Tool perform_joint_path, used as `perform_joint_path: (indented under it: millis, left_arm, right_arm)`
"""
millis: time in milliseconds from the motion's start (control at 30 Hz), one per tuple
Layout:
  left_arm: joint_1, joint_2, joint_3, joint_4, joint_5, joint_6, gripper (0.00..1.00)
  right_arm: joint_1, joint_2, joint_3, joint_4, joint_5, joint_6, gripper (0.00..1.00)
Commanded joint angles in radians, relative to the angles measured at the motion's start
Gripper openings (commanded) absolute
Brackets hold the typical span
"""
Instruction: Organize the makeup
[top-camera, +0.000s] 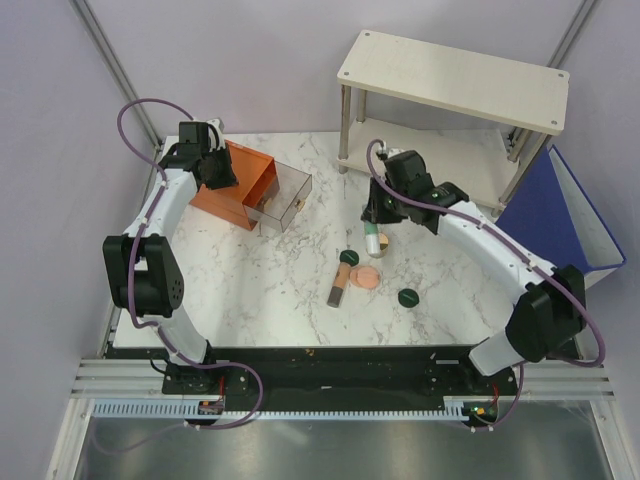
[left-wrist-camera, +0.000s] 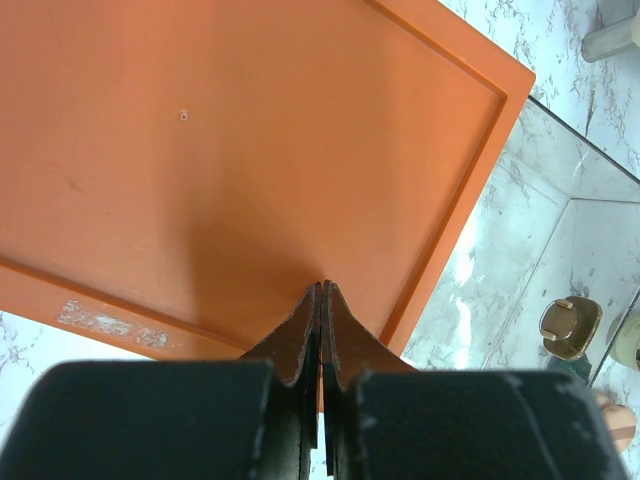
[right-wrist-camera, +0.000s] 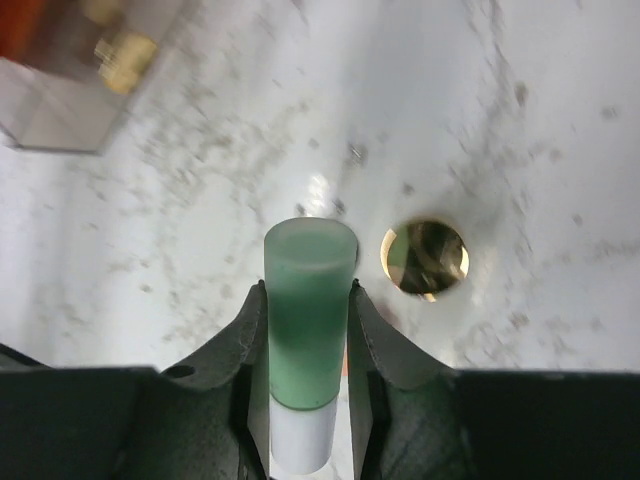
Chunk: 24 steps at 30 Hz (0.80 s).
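Note:
My right gripper (top-camera: 376, 228) (right-wrist-camera: 305, 287) is shut on the mint-green tube (right-wrist-camera: 310, 260) (top-camera: 373, 241) and holds it well above the marble top. A tan-gold jar (right-wrist-camera: 424, 257) stands right beside the tube. Toward the near edge lie two dark green discs (top-camera: 348, 257) (top-camera: 408, 297), the peach-pink compact (top-camera: 366, 276) and the brown-pink stick (top-camera: 337, 288). My left gripper (top-camera: 222, 180) (left-wrist-camera: 322, 285) is shut with nothing in it, its tips against the top of the orange box (left-wrist-camera: 250, 130) (top-camera: 235, 185).
The box's clear drawer (top-camera: 290, 190) is pulled out to the right, and a small gold item (left-wrist-camera: 570, 327) sits inside it. A white shelf on metal legs (top-camera: 455, 75) stands at the back right. A blue bin (top-camera: 560, 215) lies at the table's right edge.

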Motion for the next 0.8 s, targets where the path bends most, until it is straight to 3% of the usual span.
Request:
perform_joint_path:
  millis: [0, 233, 500, 767]
  left_arm:
    - [0.006, 0.074, -0.038, -0.165, -0.077, 0.048, 0.02]
    - [0.006, 0.074, -0.036, -0.168, -0.071, 0.051, 0.02]
    - [0.006, 0.085, -0.036, -0.179, -0.089, 0.061, 0.02]
    - [0.006, 0.103, -0.007, -0.194, -0.129, 0.074, 0.02]
  right_arm:
    - [-0.001, 0.161, 0.205, 0.249, -0.175, 0.069, 0.00]
    - [0.013, 0.481, 0.566, 0.402, -0.317, 0.213, 0.00]
    - [0.055, 0.751, 0.882, 0.466, -0.348, 0.333, 0.02]
    - [0.102, 0.802, 0.866, 0.459, -0.345, 0.339, 0.06]
